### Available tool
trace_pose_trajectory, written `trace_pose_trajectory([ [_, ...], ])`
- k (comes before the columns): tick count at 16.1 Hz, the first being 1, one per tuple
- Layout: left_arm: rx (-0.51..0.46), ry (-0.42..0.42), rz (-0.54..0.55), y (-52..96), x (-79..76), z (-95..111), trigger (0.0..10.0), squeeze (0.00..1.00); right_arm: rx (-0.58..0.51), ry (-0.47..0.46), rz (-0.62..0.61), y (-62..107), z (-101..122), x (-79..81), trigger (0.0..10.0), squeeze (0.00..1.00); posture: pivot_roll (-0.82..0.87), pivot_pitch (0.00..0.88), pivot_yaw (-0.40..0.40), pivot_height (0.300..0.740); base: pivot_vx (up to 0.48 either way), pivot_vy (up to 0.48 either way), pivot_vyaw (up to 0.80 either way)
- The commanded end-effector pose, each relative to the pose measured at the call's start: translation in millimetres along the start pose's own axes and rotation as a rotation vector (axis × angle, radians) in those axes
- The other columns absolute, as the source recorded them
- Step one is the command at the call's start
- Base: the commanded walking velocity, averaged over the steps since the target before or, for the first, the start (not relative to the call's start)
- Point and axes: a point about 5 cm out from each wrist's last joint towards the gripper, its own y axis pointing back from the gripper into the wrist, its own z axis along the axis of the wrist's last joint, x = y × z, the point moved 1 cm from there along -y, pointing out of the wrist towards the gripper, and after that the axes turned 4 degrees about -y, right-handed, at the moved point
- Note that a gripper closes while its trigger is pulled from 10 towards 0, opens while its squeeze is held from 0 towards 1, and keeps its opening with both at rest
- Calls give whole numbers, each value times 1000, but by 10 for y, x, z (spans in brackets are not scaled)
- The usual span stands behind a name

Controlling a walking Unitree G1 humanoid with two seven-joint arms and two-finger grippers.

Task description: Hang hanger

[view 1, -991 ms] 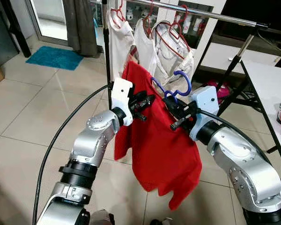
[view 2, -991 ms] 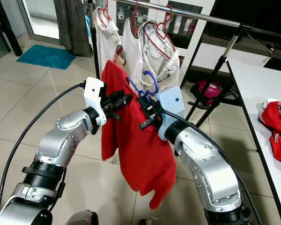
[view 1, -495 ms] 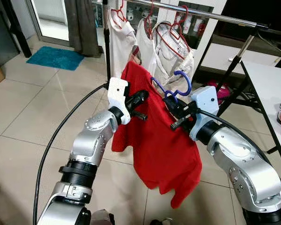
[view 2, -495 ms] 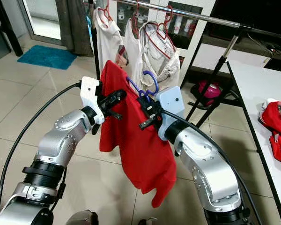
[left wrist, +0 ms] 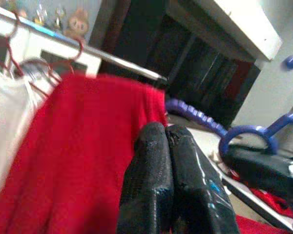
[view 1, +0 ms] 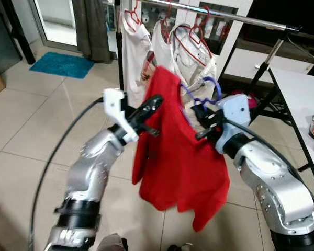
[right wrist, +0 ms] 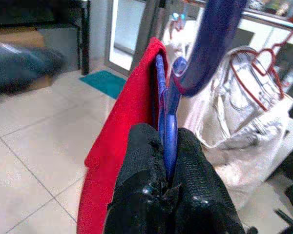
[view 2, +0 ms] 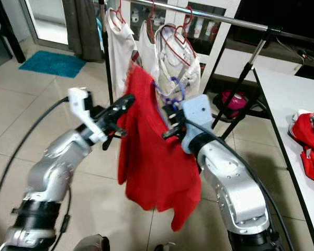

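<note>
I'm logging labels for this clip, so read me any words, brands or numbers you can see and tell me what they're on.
No readable text anywhere.
Bottles in the cabinet behind the rail: labels too small and blurred to read.
Red shirt, blue hanger in the right claw, left claw: no print visible.

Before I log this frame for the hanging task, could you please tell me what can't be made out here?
- Blue hanger: its lower arms are partly hidden by the red shirt, all views.
- Left gripper: motion-blurred in both eye views; whether it touches the shirt is unclear.
- Clothes rail: its near end is cut off by the top edge of the eye views.
</note>
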Motion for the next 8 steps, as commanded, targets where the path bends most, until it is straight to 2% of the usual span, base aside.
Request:
trace_pose_trajectory([
  [1,-46,-23,11,19,-4,109,0,0,-27,2,-41,2,62,-75,0,0,35,14,-79,740,0,0,0],
  [3,-85,-71,79,72,83,207,0,0,-26,-3,-49,5,49,-86,0,0,37,16,-78,740,0,0,0],
  [4,-116,-135,182,98,222,324,0,0,-21,0,-56,15,37,-98,0,0,38,18,-78,740,0,0,0],
  [5,-116,-181,200,96,272,374,0,0,-21,-1,-54,21,33,-98,0,0,38,19,-78,740,0,0,0],
  [6,-53,-241,185,56,322,379,0,0,-20,3,-38,32,33,-93,0,0,38,23,-71,740,0,0,0],
  [7,21,-241,137,7,296,305,0,0,-21,8,-33,37,39,-97,0,0,37,24,-66,740,0,0,0],
  [8,56,-227,121,-19,261,244,6745,0,-23,10,-35,37,48,-104,0,0,35,24,-64,740,0,0,0],
])
